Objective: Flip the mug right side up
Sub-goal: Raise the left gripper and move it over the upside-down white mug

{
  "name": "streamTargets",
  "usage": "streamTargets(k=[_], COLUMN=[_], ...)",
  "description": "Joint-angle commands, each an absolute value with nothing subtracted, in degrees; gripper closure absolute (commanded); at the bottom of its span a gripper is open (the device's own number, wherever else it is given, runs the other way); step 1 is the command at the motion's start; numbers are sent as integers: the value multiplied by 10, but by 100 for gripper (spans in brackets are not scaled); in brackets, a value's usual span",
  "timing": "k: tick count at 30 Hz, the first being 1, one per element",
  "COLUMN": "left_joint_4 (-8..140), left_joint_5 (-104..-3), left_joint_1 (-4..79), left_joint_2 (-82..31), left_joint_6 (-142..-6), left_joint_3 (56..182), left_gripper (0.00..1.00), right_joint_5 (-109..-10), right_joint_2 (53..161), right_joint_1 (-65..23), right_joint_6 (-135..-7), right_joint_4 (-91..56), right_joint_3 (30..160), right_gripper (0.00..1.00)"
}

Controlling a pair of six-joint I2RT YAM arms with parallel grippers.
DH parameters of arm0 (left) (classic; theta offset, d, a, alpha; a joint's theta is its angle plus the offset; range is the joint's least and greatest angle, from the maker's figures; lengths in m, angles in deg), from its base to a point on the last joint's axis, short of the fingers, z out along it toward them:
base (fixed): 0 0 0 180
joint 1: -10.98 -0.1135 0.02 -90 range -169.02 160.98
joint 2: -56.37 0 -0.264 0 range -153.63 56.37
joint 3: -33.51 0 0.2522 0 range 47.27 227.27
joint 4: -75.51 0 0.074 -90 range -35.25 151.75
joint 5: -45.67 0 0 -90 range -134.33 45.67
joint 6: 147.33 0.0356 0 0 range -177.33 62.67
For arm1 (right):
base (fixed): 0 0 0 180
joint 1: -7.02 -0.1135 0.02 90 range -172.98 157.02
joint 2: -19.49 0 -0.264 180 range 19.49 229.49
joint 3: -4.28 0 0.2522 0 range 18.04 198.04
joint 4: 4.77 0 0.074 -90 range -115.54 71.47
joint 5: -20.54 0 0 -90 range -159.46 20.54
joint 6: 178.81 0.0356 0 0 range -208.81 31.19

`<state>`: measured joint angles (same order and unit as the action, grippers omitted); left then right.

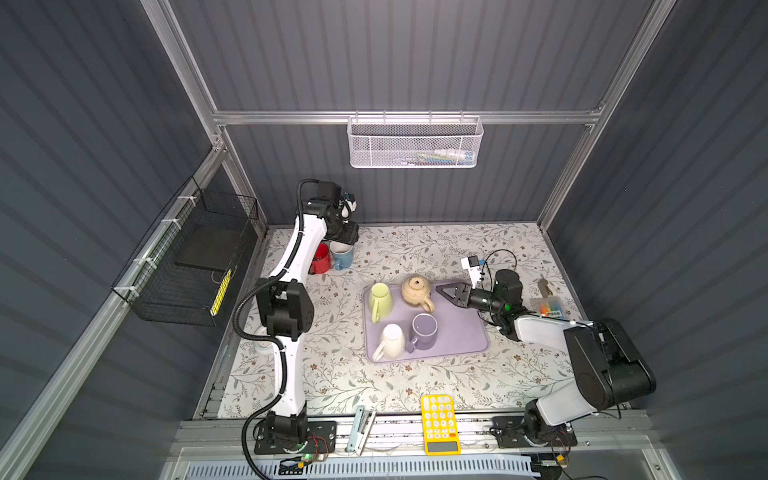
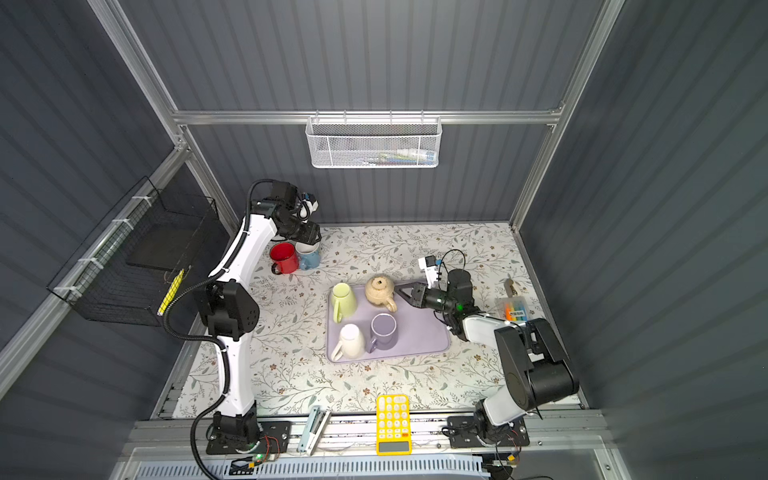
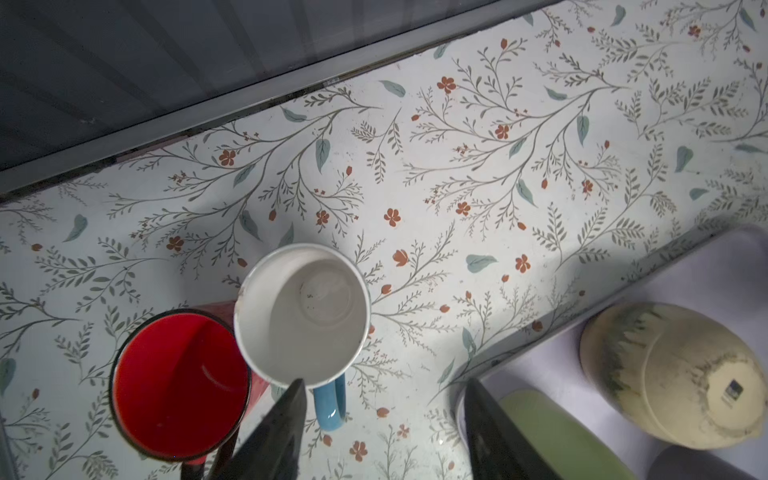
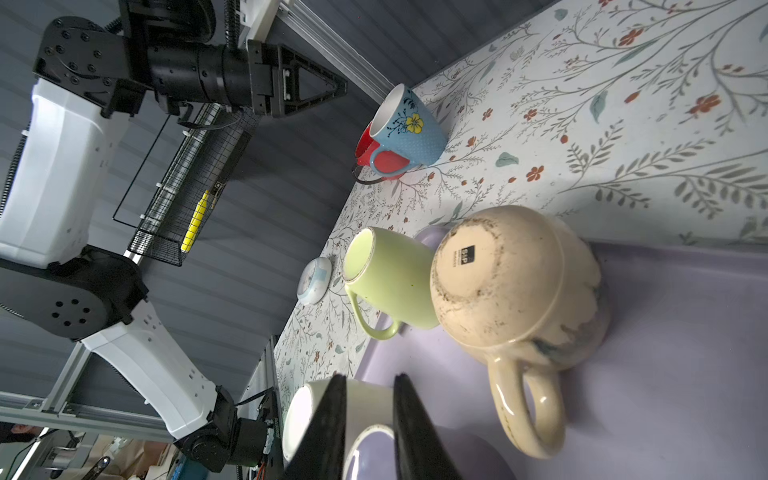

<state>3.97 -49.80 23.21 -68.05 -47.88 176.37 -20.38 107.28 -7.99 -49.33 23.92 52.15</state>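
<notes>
Where the left gripper point(image 3: 384, 382) hangs over the far left part of the table point(image 3: 457, 166), its fingers stand apart and grip nothing. One fingertip lies over the rim of the blue mug point(image 3: 303, 316) near the handle, though the wrist view does not show whether they touch. The blue mug, judged to be the task's object, stands mouth up on the table, touching or just beside the red mug point(image 3: 178, 382), which is also mouth up. This pose suggests that the turning is complete, and that the spread fingers serve to free the mug without tipping it. The right gripper point(image 4: 370, 378) lies level over the edge of the purple tray point(image 1: 461, 332), its fingers narrowly parted and empty. It points towards the beige mug point(image 4: 511, 282), which sits base up on the tray. That placement probably keeps the right arm clear of the left arm's work while near a mug not yet turned.
</notes>
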Motion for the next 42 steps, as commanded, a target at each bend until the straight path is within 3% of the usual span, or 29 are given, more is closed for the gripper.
streamTargets(k=[1,16,28,42], left_joint_4=[56,171,208,196], left_joint_5=[-470,-456,-544,-517], left_joint_1=[247,319,363,486], left_joint_2=[-619,-305,-73,-80], left_joint_6=[-468,-487,-489,-461], left_joint_3=[1722,1380,1123,1015], left_gripper=[36,35,35,37], right_joint_5=[-217,-295,-301,-314], right_joint_2=[1048,987,988,1006], right_joint_1=[-82,-82,-82,-81], right_joint_6=[-534,-659,-682,-687], right_joint_4=[181,-62,-106,-116], right_joint_3=[545,606,631,635], right_gripper=[77,75,74,74])
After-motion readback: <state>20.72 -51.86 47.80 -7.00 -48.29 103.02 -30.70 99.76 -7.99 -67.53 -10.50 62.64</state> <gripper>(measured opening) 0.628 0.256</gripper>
